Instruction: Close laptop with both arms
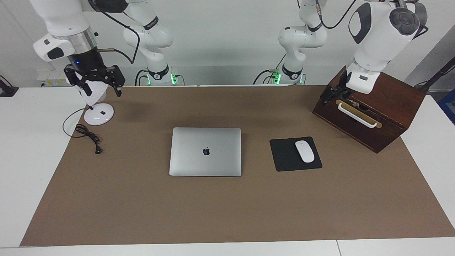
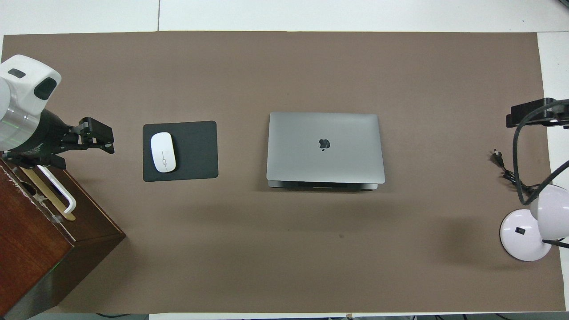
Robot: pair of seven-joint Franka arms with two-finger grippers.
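Observation:
The silver-grey laptop (image 1: 205, 152) (image 2: 325, 146) lies in the middle of the brown mat with its lid slightly open and the dark apple logo facing up. Only a thin strip of its base shows under the lid's edge nearest the robots. My left gripper (image 1: 330, 95) (image 2: 103, 140) hangs open over the front of the wooden box, holding nothing. My right gripper (image 1: 101, 89) (image 2: 531, 114) hangs open above the white desk lamp at the right arm's end of the table, also holding nothing. Both grippers are well apart from the laptop.
A white mouse (image 1: 304, 151) (image 2: 163, 152) rests on a black mouse pad (image 1: 284, 156) (image 2: 195, 151) beside the laptop, toward the left arm's end. A dark wooden box (image 1: 387, 113) (image 2: 40, 235) with a white handle stands there too. The lamp base (image 1: 98, 115) (image 2: 522, 235) and its black cable (image 1: 89, 137) lie at the right arm's end.

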